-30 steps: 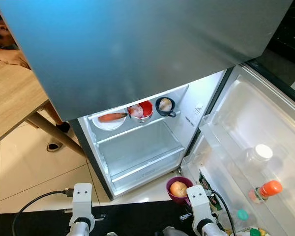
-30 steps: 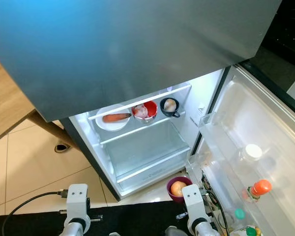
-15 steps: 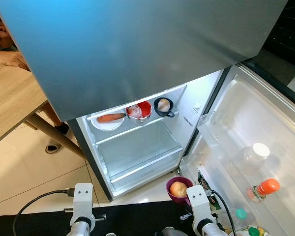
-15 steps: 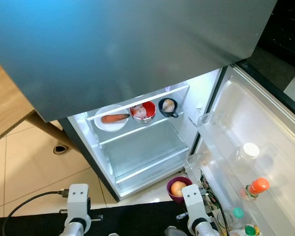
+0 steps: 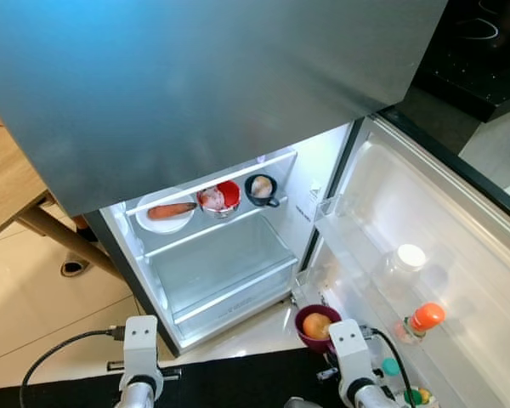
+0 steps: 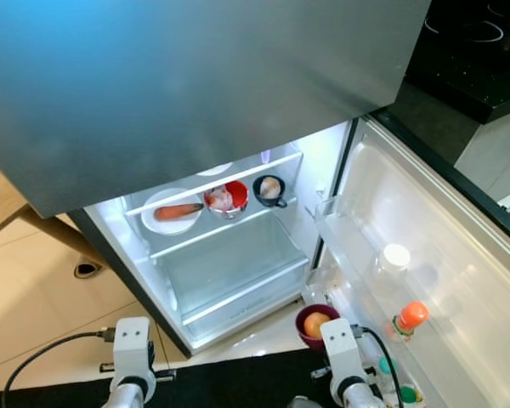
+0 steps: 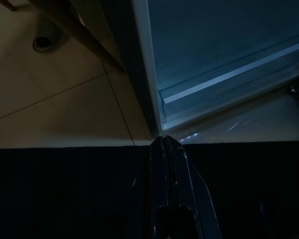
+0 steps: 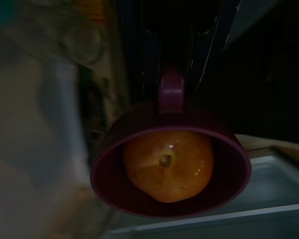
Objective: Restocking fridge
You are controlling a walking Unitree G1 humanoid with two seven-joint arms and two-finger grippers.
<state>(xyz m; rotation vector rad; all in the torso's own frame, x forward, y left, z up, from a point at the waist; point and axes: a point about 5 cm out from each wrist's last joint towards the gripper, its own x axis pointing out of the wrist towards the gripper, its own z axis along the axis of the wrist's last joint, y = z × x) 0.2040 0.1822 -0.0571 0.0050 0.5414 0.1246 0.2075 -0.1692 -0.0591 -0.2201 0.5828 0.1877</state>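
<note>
Maroon plastic is what my right gripper [image 8: 182, 55] is clamped on: the handle of a small mug [image 5: 314, 325] carrying an onion [image 8: 168, 164], held low at the bottom centre-right of the head view, just outside the open fridge [image 5: 221, 255]. I grip the handle so the mug rides level and the onion stays put. On the lit shelf in the middle of the frame a plate with a carrot [image 5: 171, 210], a red bowl [image 5: 218, 196] and a dark mug [image 5: 261, 189] sit in a row, likely leaving room beside them. The door rack [image 5: 408, 289] at right holds bottles. My left gripper [image 7: 165, 149], fingers pressed together, hangs idle near the fridge's bottom edge.
</note>
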